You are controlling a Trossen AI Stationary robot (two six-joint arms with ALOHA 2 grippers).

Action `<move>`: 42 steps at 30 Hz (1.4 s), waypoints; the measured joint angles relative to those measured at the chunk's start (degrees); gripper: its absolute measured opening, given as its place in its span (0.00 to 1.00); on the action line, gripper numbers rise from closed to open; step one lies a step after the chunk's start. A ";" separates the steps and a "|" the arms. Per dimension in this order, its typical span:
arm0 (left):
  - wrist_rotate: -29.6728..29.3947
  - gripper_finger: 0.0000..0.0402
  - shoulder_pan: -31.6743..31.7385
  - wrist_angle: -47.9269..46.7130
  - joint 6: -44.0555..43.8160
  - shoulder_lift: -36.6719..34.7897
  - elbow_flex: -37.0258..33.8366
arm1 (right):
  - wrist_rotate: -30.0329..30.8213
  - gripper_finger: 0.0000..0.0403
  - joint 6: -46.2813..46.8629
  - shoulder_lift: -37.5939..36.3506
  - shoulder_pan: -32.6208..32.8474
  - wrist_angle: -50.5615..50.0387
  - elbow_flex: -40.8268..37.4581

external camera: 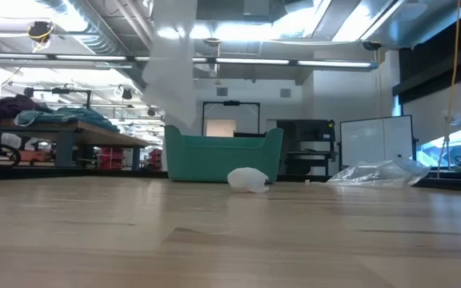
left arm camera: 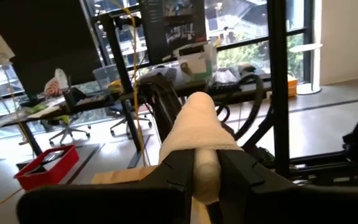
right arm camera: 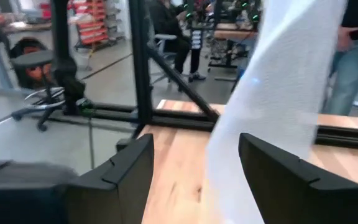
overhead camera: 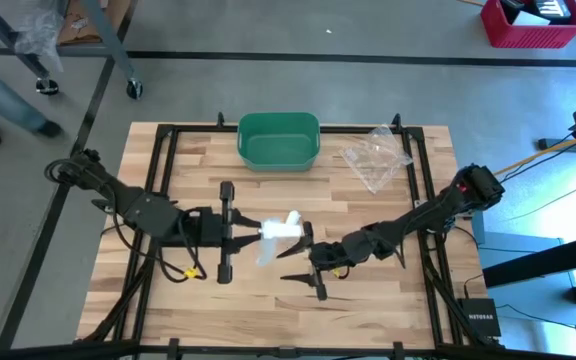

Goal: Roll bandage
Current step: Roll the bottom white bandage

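My left gripper (overhead camera: 256,236) is shut on a white bandage roll (overhead camera: 284,225) that is lifted above the middle of the table. In the left wrist view the roll (left arm camera: 196,121) sticks out past the fingers. A loose tail (overhead camera: 266,251) hangs from the roll; it shows in the low view as a white strip (external camera: 171,72) ending above the table. My right gripper (overhead camera: 304,258) stands open just right of the tail. In its wrist view the tail (right arm camera: 272,93) hangs between the two fingers (right arm camera: 124,168), close to the right-hand finger in that picture. Whether it touches that finger, I cannot tell. My left gripper pinches the end of the roll (left arm camera: 205,163) nearest the gripper between its two fingers (left arm camera: 178,177). The fingers come level from the table's left and lie along the roll. The roll is lifted clear, pointing toward the table's right, and its tail hangs slack below.
A green bin (overhead camera: 279,139) stands at the far middle of the table. A clear plastic bag (overhead camera: 376,156) lies to its right. In the low view a small white lump (external camera: 248,179) lies in front of the bin. A black frame (overhead camera: 430,180) runs along the table's edges.
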 joint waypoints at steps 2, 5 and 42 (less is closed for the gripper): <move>1.04 0.10 0.34 0.05 -0.35 0.16 0.00 | 0.30 0.59 0.01 0.19 -0.82 0.65 0.04; 3.12 0.10 0.52 1.39 -0.66 1.05 0.00 | -0.82 0.59 0.02 0.67 -2.01 1.05 0.04; 10.25 0.10 3.12 5.47 1.90 3.97 0.00 | -12.74 0.59 -7.10 -1.83 -8.48 -7.57 0.09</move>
